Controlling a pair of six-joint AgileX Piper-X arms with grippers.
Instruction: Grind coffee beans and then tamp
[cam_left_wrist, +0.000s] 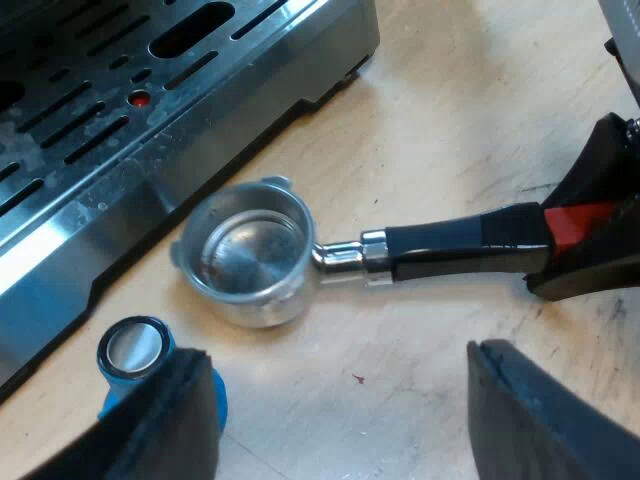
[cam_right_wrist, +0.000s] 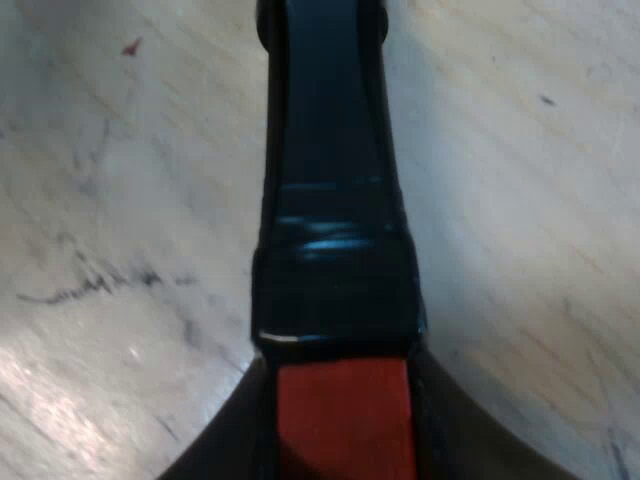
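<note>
The metal holder (cam_left_wrist: 250, 252) lies on the wooden table beside the espresso machine's drip tray (cam_left_wrist: 120, 100), its basket shiny and empty. Its dark handle (cam_left_wrist: 460, 245) runs out to the red end (cam_left_wrist: 575, 225), where my right gripper (cam_left_wrist: 590, 240) sits. From the right wrist, the handle (cam_right_wrist: 335, 180) and red end (cam_right_wrist: 345, 420) lie between the right gripper's (cam_right_wrist: 345, 400) fingers, which press both sides. My left gripper (cam_left_wrist: 335, 420) hangs open above the table near the holder, nothing between its fingers. A blue tamper (cam_left_wrist: 135, 352) stands close to one left finger (cam_left_wrist: 160, 425).
The machine's slotted steel drip tray has a small red float (cam_left_wrist: 139, 98) and a raised edge toward the holder. Bare wooden table (cam_left_wrist: 430, 120) spreads around the handle.
</note>
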